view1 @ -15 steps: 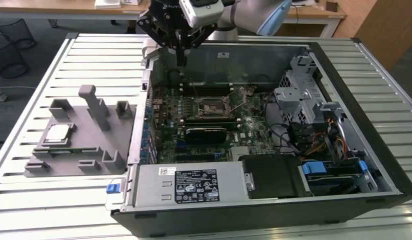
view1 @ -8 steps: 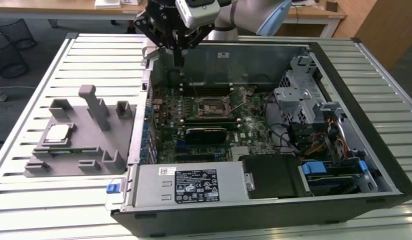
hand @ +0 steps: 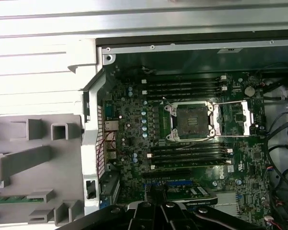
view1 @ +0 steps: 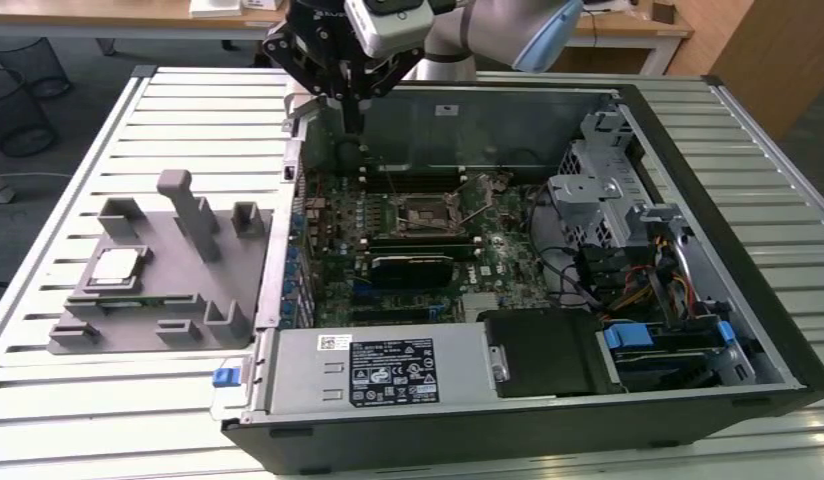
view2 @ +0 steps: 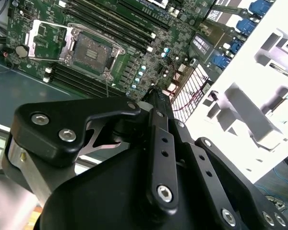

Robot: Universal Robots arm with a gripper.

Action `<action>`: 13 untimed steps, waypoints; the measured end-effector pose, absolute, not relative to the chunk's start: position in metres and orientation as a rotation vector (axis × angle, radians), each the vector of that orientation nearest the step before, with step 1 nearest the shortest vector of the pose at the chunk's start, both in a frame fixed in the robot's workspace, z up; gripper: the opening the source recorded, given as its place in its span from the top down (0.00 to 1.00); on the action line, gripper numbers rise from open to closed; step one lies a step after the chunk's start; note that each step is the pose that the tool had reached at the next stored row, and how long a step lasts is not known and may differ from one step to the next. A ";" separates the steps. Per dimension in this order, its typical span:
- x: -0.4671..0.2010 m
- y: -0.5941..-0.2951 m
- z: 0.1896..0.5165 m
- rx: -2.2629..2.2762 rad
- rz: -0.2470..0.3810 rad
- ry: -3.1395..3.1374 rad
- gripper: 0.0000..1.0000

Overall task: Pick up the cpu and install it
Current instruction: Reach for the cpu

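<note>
The cpu (view1: 115,265), a small square chip with a silver top, lies flat on the grey plastic tray (view1: 185,300) at the exterior view's left, beside the open computer case. My gripper (view1: 349,125) hangs above the case's far left corner, well away from the cpu, with its fingers shut and nothing between them. Both wrist views show the black fingers (view2: 156,110) (hand: 158,211) pointing toward the motherboard. The black socket frame (view1: 426,213) (hand: 192,120) (view2: 89,49) stands open, its metal lid and lever swung aside.
The case (view1: 732,300) lies on a slatted white table (view1: 65,380). Memory slots (hand: 187,86) flank the socket. A drive cage and cables (view1: 626,250) fill the case at the exterior view's right, and a power supply (view1: 385,370) sits at the front. Upright blocks (view1: 185,205) rise from the tray.
</note>
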State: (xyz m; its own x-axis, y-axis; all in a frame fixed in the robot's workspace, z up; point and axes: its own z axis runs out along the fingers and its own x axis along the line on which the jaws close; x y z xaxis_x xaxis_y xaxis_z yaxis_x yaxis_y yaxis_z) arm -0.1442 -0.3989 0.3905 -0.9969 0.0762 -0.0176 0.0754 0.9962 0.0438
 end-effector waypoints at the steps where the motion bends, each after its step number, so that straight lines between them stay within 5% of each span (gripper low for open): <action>1: -0.145 -0.399 0.390 0.118 0.067 3.119 0.89; 13: -0.155 -0.399 0.390 0.119 0.067 3.120 0.89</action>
State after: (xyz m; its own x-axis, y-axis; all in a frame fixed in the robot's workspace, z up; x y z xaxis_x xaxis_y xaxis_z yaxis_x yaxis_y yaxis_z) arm -0.1550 -0.3989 0.3897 -0.9969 0.0763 -0.0171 0.0755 0.9962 0.0437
